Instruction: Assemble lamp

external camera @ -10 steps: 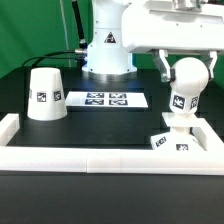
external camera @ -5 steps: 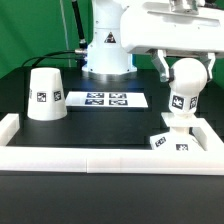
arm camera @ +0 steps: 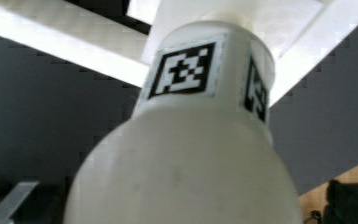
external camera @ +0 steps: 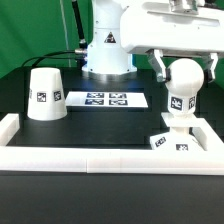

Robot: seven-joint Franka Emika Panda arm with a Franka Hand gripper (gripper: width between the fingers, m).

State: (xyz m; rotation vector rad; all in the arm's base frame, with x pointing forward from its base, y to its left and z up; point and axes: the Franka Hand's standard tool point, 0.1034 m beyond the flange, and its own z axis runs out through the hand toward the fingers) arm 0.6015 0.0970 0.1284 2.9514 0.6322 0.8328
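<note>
Black tabletop [external camera: 105, 128], exterior view's right: arm reaches straight down, gripper [external camera: 186, 66] open on both sides of the white tagged bulb [external camera: 181, 100], which is upright on the flat base [external camera: 172, 142], with the shade [external camera: 44, 94] well apart.

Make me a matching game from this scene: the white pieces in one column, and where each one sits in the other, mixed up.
Things
1. lamp shade
2. bulb
3. lamp base
4. marker board

Places
A. lying flat, in the middle of the exterior view
B. upright, its round head between the open gripper's fingers
C. standing alone at the exterior view's left
D. under the bulb, at the exterior view's right

Pairs: 1-C, 2-B, 3-D, 4-A
</note>
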